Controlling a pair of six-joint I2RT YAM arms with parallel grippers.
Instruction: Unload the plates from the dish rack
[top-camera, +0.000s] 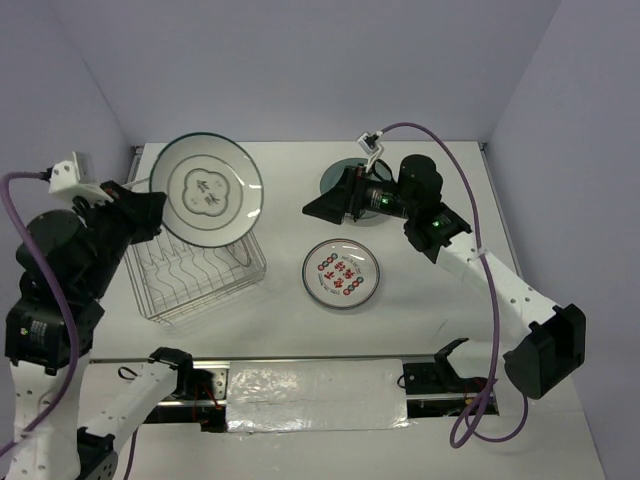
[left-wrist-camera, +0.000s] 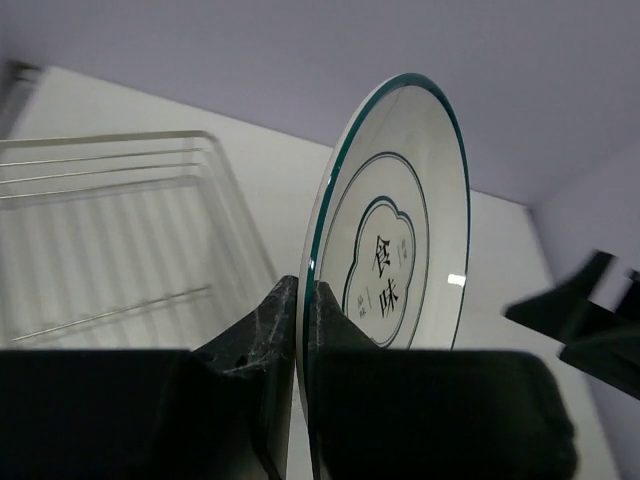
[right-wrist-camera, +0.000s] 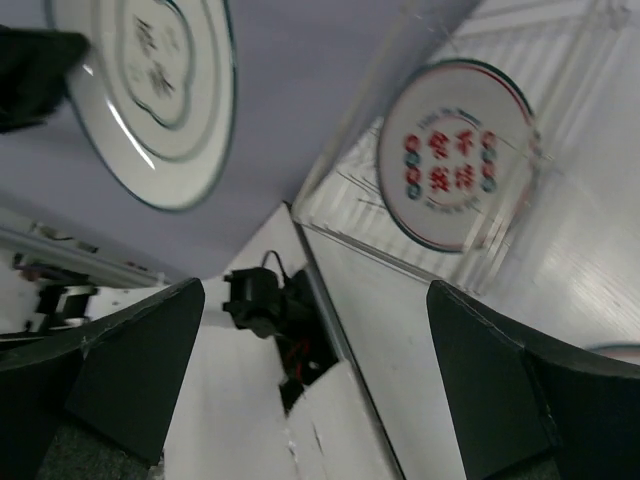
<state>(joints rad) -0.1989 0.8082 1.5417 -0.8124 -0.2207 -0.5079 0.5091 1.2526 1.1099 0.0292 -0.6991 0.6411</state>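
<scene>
A white table (top-camera: 300, 165) stands enclosed by plain lavender-grey walls (top-camera: 330, 60) under even light.

Teal-rimmed plate (left-wrist-camera: 385, 270) centre: apparently 食味; red-marked plate (top-camera: 341, 272): red characters, illegible

Holds the left arm (top-camera: 60, 270) folded up at the frame's left edge, left gripper (top-camera: 152, 205) raised, pinched tight on the rim of the teal-rimmed plate (top-camera: 205, 190). Stretches the right arm (top-camera: 500, 285) from lower right toward centre, right gripper (top-camera: 312, 210) pointing left, fingers (right-wrist-camera: 130, 370) spread wide.
</scene>
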